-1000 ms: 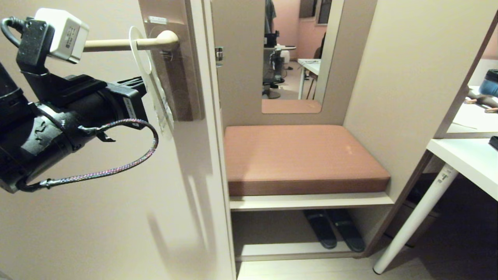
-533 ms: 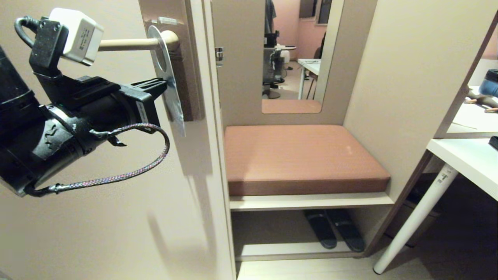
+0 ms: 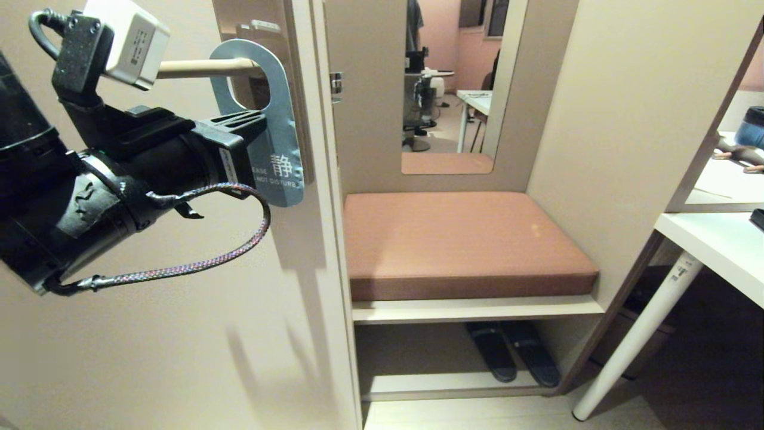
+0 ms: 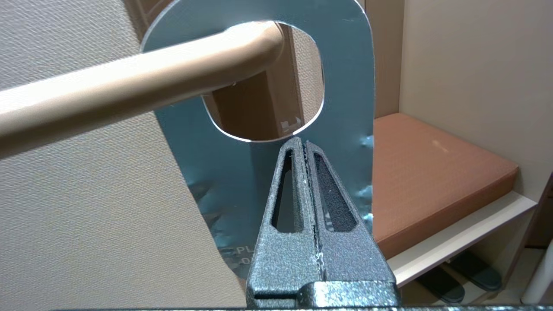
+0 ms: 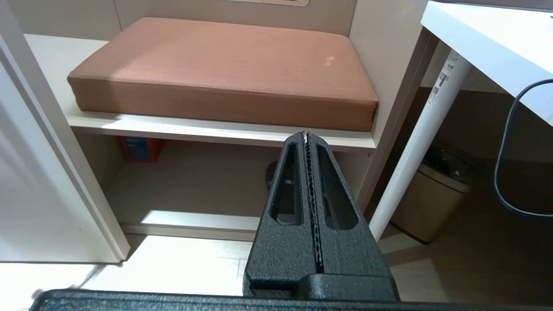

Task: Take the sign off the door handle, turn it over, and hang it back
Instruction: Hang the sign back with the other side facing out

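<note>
Sign (image 3: 271,140) against shut L pincer (image 3: 253,122) tips

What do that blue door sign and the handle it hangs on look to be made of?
The sign: thin stiff card, probably glossy laminate, judging by its sheen and small glints. The door handle: a smooth cream bar, likely painted metal or plastic; its soft highlight leaves that open.

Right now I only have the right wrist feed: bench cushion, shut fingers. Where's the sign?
Observer: The sign hangs on the door handle, with the handle through its hole.
Operator: Which face is out?
Observer: Blue-grey, DO NOT DISTURB, facing the head camera.
Operator: Left arm holding it?
Observer: No. The left gripper is shut, its tips at the sign just under the hole, not clamped on it.
</note>
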### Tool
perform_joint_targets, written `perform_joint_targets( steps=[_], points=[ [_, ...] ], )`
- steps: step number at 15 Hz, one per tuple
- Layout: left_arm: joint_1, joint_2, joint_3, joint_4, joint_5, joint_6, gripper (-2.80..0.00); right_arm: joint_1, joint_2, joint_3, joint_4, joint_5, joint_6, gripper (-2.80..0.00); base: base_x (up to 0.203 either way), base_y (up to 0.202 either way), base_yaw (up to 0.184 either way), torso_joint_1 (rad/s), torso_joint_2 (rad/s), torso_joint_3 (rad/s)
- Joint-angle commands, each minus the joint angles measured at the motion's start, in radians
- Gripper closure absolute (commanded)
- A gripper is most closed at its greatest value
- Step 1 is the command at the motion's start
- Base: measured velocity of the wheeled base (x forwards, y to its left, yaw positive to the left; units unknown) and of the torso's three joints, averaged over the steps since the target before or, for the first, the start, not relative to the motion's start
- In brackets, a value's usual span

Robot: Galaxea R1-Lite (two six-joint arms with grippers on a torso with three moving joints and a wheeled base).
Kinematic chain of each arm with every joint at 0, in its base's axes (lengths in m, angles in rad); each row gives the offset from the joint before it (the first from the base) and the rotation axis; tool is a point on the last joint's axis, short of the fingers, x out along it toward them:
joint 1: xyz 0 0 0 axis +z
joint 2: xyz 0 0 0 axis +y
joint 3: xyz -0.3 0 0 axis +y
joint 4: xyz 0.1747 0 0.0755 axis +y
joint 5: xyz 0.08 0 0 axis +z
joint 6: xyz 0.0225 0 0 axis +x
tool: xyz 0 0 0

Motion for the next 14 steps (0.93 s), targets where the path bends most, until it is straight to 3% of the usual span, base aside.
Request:
perform_joint_targets(
  steps=[1, 14],
  points=[
    [-0.002, 0.014, 0.000, -0.005, 0.001, 0.001, 0.00, 0.000, 0.002, 0.000, 0.000, 0.000, -0.001, 0.00, 0.000, 0.000, 0.000, 0.000, 0.00, 0.000],
    [-0.001, 0.059, -0.010, -0.016, 0.003, -0.012, 0.00, 0.000, 0.002, 0.000, 0.000, 0.000, -0.001, 0.00, 0.000, 0.000, 0.000, 0.000, 0.00, 0.000]
  ],
)
